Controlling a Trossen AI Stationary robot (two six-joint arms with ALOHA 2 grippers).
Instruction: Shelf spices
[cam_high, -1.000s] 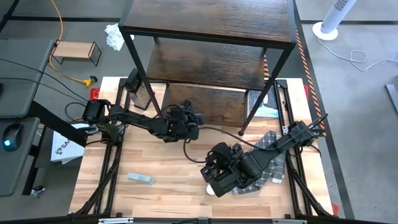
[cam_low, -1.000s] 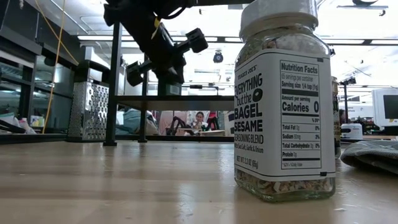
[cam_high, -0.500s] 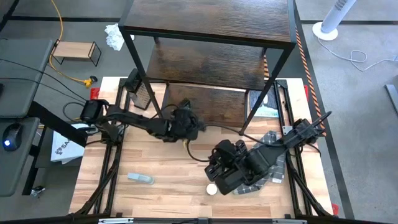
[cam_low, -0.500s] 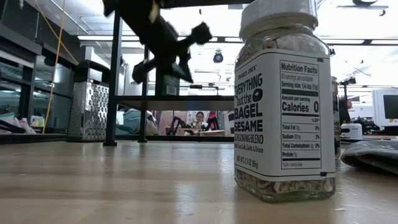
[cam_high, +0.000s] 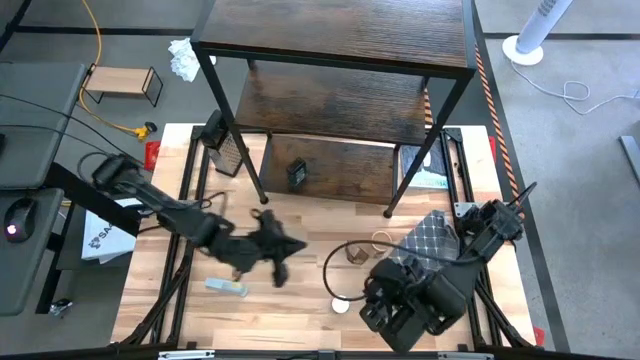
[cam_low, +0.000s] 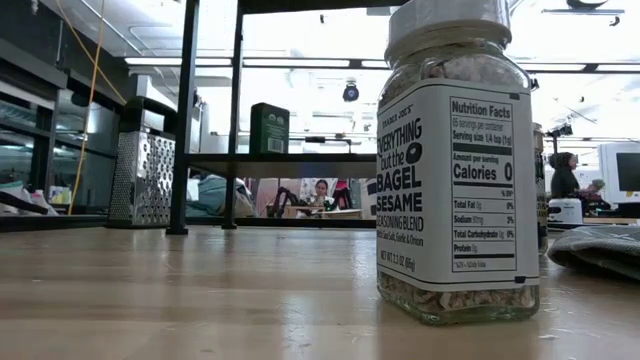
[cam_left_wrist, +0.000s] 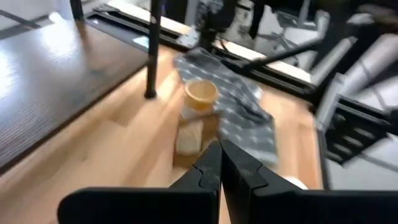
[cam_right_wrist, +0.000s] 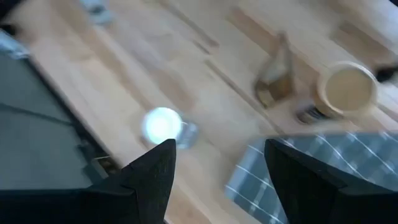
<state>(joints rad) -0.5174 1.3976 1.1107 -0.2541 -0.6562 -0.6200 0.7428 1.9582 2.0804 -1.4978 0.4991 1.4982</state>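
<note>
The white-capped jar (cam_low: 455, 170) stands upright on the table near its front edge; it also shows in the high view (cam_high: 341, 304) and the right wrist view (cam_right_wrist: 161, 124). The dark jar (cam_high: 296, 172) stands on the shelf's (cam_high: 340, 100) lowest board. The tan-lidded jar (cam_high: 383, 243) and the reddish-brown packet (cam_high: 357, 254) sit beside a grey checked cloth (cam_high: 430, 240). My left gripper (cam_high: 292, 247) is shut and empty over the table's middle. My right gripper (cam_high: 372, 300) is open and empty, raised just right of the white-capped jar.
A metal box grater (cam_high: 225, 150) stands by the shelf's left front leg. A clear flat plastic object (cam_high: 226, 287) lies near the front left. The shelf's right front leg (cam_high: 388, 212) stands close to the tan-lidded jar.
My left gripper has drawn back from the shelf's lowest board toward the table's near-left; the dark jar stands there uncovered. My right gripper has moved off the white-capped jar toward the near-right edge, uncovering the jar, the tan-lidded jar and the packet.
</note>
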